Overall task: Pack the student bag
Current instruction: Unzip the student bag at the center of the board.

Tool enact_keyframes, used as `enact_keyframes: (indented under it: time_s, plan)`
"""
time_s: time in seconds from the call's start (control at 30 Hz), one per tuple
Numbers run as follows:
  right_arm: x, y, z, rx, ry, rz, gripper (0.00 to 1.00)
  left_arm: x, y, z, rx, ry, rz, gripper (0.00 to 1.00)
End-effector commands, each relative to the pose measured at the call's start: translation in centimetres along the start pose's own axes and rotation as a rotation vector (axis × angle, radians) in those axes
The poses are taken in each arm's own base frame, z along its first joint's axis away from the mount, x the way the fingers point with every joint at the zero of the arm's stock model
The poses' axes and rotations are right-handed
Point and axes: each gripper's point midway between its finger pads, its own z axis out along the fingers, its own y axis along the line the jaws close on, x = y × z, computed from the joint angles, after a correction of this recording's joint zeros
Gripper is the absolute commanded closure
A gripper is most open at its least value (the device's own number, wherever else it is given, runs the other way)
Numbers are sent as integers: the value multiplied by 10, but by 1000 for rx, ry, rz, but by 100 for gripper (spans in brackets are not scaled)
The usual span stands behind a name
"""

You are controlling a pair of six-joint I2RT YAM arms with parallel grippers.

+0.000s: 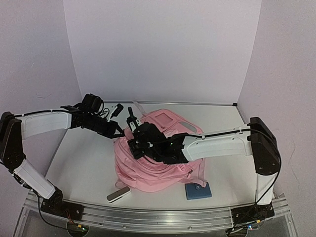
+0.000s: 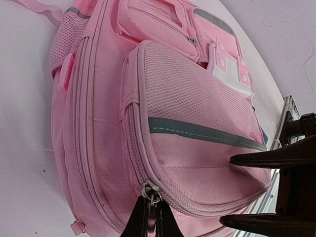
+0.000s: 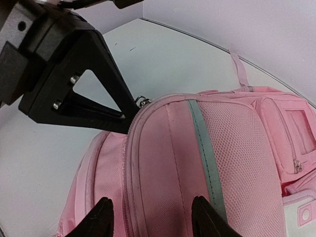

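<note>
Packing barely begun, by look: white oblong item [image 1: 118,194] and blue flat item [image 1: 198,190] lie on tabletop [image 1: 84,163] near front edge, outside student bag [image 1: 148,173]. Bag lies flat mid-tabletop, front pocket [image 2: 197,98] looks zipped. Left fingers [image 2: 138,224] pressed together, pinching zip pull [image 2: 150,193] at pocket corner. Right fingers [image 3: 98,219] spread over pocket, holding nothing; contact with fabric unclear.

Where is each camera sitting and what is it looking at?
Top: above and behind, looking down on student bag, left arm, right arm.
Left wrist: close over the bag; left gripper pinches the zip pull, right gripper at right.
Right wrist: over the bag; own open fingers below, left gripper top-left.
Wrist views share the grey strip.
</note>
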Motion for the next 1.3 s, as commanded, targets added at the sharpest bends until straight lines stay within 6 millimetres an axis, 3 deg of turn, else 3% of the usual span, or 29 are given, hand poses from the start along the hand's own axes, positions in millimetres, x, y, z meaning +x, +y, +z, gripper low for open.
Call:
enact_keyframes:
  time_s: [0.0, 0.23, 0.43, 0.63, 0.9, 1.03, 1.27]
  plan:
    - [-17, -8, 7, 89, -30, -6, 57, -23, -28, -17, 64, -67, 61, 100]
    - [-25, -16, 5, 137, -39, -26, 100, -25, -15, -18, -21, -62, 31, 100]
    - [-40, -25, -25, 108, -93, -6, 100, -27, 19, -22, -155, -47, -29, 100]
    - [-51, -23, -50, 26, -153, -7, 100, -37, 25, -17, -140, -31, -40, 96]
    - [-65, -9, -62, -80, -222, -37, 100, -59, 29, 3, -105, 6, 17, 94]
    - [-70, -3, -64, -113, -245, -50, 100, -65, 35, 14, -106, 28, 57, 89]
    - [-69, -12, -63, -63, -252, -46, 100, -69, 48, 20, -162, 34, 53, 75]
